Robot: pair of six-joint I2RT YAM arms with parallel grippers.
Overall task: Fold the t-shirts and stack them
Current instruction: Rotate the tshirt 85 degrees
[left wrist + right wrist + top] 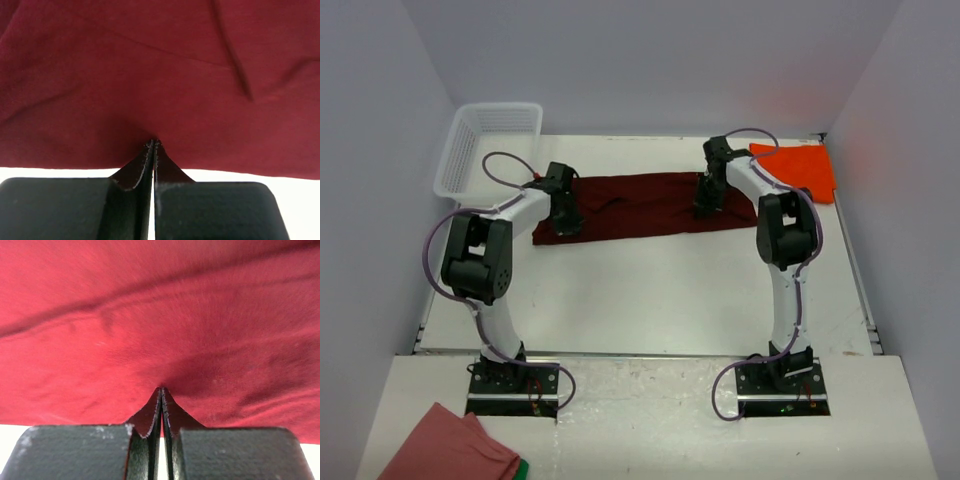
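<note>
Risk, left end: a thin pinch of the maroon t-shirt [640, 205] is held by the left hand [152, 142], taken just inside the near hem. If only the top layer is caught, the lower layer may be left on the table [650, 290] when the edge is raised, and a skewed fold is judged likely. Risk, middle: the shirt is laid as a long creased band across the far half of the table. Sagging or twisting between the two grips may be caused by uneven lifting. Risk, right end: an equally shallow pinch is made by the right hand [161, 389], so slippage from the tips under pull is possible. The orange t-shirt [800, 165], set in the far right corner close behind that arm, may be brushed or dragged by it. Pose, left arm: reached forward and angled inward, wrist turned down, hand closed tight on fabric at the band's left end, not far from the white basket [490, 140]. Pose, right arm: reached forward, forearm bent back toward the middle, wrist turned down, hand closed tight on fabric near the band's right end. At each hand the cloth is seen puckered toward the tips.
</note>
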